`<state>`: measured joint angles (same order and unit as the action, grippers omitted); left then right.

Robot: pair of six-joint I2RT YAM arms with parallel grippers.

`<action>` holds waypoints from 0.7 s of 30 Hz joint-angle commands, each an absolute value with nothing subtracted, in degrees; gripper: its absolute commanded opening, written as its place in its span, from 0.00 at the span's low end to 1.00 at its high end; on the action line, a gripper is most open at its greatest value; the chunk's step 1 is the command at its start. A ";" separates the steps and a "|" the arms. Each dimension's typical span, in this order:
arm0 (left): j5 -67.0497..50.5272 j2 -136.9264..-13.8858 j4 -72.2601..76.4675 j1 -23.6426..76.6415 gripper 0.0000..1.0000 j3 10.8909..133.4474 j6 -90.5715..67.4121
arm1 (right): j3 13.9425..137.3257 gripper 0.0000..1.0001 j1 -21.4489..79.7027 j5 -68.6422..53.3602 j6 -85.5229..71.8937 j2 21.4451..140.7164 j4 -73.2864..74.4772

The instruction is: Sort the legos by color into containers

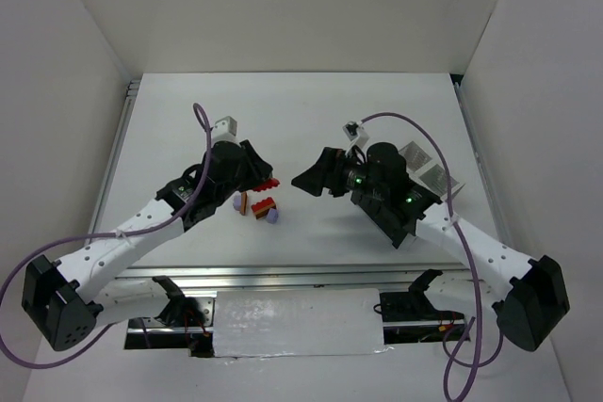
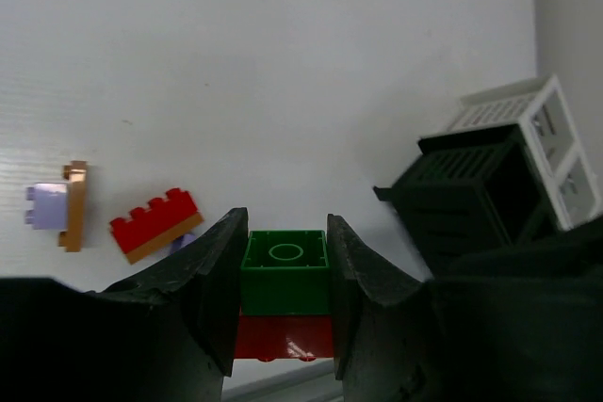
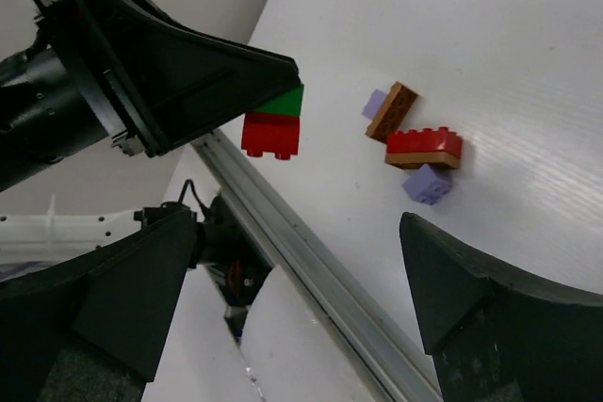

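Over the white table (image 1: 377, 110), overhead view: the left claw (image 1: 260, 176) is pinching a green plastic brick with a small red one joined to it. The right claw (image 1: 313, 181) faces it, tip near tip, spread wide and empty. Just beneath the left claw lie loose bricks (image 1: 262, 206). The black-and-white block of square open-top bins (image 1: 431, 174) sits behind the right claw, partly hidden by its arm.

Left wrist view: between the fingers sits a green square plastic brick (image 2: 285, 275), gripped on two opposite sides. The red brick (image 2: 283, 336) is clipped to it, lower in the claw. The bins (image 2: 499, 185) stand beyond the claw, to its right.

Right wrist view: the joined pair hangs at the left claw's tip, green (image 3: 285, 103) against the finger, red (image 3: 271, 134) projecting clear. The long axis runs green to red, across the fingers; the red brick's bumps point away from the green.

Judgement: two colours are joined, so separation precedes binning. The next move calls for the right claw to close on the exposed red half and pull along that axis.
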<state>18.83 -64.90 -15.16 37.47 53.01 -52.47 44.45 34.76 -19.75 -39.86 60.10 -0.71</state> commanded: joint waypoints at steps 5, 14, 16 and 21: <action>20.12 -65.65 -12.13 43.32 0.00 58.09 -53.61 | 44.57 0.94 39.46 -15.29 -48.25 63.98 -11.68; 25.84 -64.95 -14.06 45.97 0.00 58.53 -58.71 | 42.62 0.86 49.30 -0.89 -45.79 62.05 -15.47; 26.72 -65.04 -14.59 46.40 0.00 59.15 -59.59 | 43.15 0.84 50.18 -0.53 -45.44 62.75 -15.21; 26.11 -65.13 -13.89 47.11 0.00 59.33 -60.20 | 42.37 0.80 53.08 5.00 -44.91 63.90 -16.60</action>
<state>24.93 -65.56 -15.46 46.35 56.97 -58.76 42.68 51.55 -0.89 -46.00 63.37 -11.92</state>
